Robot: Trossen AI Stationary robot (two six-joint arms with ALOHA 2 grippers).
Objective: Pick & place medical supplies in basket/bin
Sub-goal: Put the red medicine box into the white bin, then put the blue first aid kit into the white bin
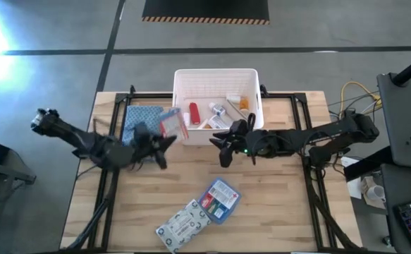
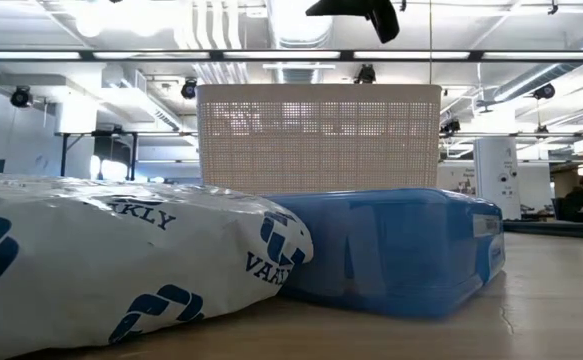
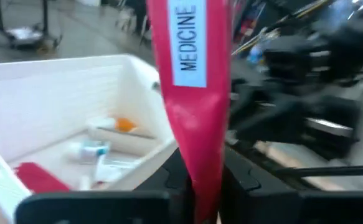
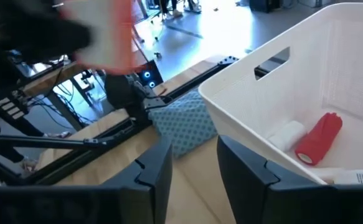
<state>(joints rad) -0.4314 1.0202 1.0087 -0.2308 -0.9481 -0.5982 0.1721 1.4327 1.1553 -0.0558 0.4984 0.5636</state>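
Red medicine packet [image 3: 193,93] base hidden between left claw [image 3: 197,186] fingers

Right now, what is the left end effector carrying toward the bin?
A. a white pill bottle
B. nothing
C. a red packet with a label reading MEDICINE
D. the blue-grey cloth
C: the left wrist view shows the red packet labelled MEDICINE pinched in the left end effector, with the white bin just ahead; from above the packet sits beside the bin's left wall.
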